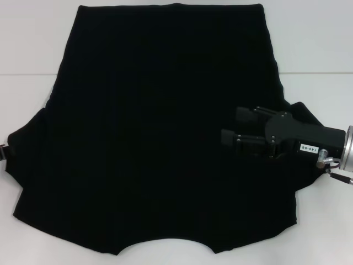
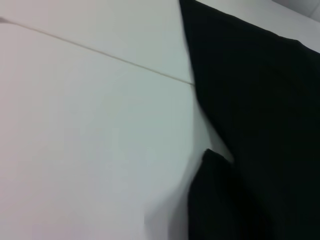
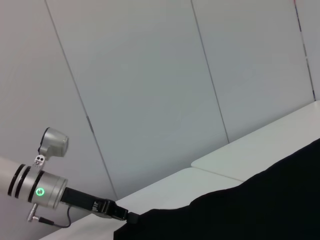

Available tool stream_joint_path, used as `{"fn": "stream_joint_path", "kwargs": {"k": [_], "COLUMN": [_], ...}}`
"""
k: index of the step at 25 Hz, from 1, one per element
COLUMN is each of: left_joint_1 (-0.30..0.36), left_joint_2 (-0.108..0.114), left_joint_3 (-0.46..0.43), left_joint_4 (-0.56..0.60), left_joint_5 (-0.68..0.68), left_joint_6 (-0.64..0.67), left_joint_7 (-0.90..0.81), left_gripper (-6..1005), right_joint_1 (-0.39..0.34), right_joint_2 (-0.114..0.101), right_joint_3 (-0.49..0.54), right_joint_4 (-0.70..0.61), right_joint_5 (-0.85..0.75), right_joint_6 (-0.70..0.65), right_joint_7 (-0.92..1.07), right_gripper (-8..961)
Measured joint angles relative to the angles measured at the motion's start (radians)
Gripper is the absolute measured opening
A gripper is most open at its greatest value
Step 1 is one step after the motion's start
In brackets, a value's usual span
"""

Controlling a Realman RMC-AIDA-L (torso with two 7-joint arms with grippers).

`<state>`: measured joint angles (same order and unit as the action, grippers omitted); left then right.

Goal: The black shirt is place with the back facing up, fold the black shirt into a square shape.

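The black shirt (image 1: 165, 138) lies spread flat on the white table (image 1: 33, 44), hem at the far side and collar notch at the near edge. My right gripper (image 1: 237, 126) reaches in from the right over the shirt's right side, beside the right sleeve, with its fingers (image 1: 245, 114) open and pointing left. Only a sliver of my left gripper (image 1: 3, 152) shows, at the left sleeve's tip. The right wrist view shows that left gripper (image 3: 122, 212) at the left edge of the shirt (image 3: 260, 200). The left wrist view shows the shirt's side edge and sleeve (image 2: 260, 100).
A seam line (image 1: 27, 73) crosses the white table under the shirt's lower part. Pale wall panels (image 3: 150, 75) stand beyond the table (image 3: 225, 160). Bare tabletop (image 2: 75, 125) lies to the left of the shirt.
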<state>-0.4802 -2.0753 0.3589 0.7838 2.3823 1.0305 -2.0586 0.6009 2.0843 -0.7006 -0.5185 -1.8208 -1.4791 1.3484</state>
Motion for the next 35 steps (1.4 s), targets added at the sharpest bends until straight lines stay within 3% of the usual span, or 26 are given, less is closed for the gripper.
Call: {"fn": "stream_joint_path", "kwargs": {"k": [12,35], "left_joint_1": [0.02,0.045], "left_joint_2": [0.004,0.014], "left_joint_3": [-0.059,-0.088], "left_joint_4": [0.04,0.093], "left_joint_5": [0.0,0.002], "left_joint_6": [-0.012,0.035], "left_joint_7": [-0.003,-0.02], "left_gripper": [37,39], "right_joint_1": [0.007,0.011], "right_joint_2": [0.002,0.002], "right_joint_3": [0.0,-0.001], "right_joint_4": [0.008,0.028], "right_joint_5": [0.0,0.009], "right_joint_6": [0.004,0.006], "right_joint_7": [0.01,0.006], "right_gripper": [926,926]}}
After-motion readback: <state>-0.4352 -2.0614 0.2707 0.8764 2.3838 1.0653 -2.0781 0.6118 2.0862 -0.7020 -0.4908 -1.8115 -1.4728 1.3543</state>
